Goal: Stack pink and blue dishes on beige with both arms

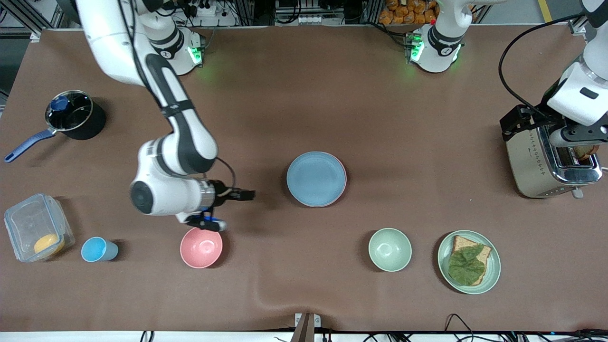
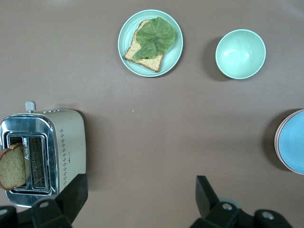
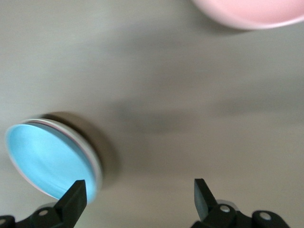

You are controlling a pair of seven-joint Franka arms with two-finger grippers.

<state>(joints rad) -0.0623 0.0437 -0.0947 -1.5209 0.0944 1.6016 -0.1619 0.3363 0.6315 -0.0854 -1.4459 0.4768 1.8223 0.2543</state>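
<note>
The light blue plate (image 1: 316, 179) lies mid-table on top of the pink plate, of which only a thin rim (image 1: 344, 187) shows. The left wrist view cuts the same stack off at its edge, blue plate (image 2: 293, 141) over pink rim (image 2: 277, 137). The right wrist view shows the blue plate (image 3: 45, 161) too. No beige plate shows apart from the stack. My right gripper (image 1: 244, 194) (image 3: 137, 190) hangs open and empty over the table between the pink bowl and the stack. My left gripper (image 1: 520, 121) (image 2: 141, 190) is open and empty, high beside the toaster.
A pink bowl (image 1: 201, 247), a blue cup (image 1: 97, 249) and a clear box (image 1: 35, 232) sit toward the right arm's end. A pot (image 1: 73, 114) stands farther back. A green bowl (image 1: 389, 249), a green plate with toast (image 1: 469, 261) and a toaster (image 1: 546, 161) are toward the left arm's end.
</note>
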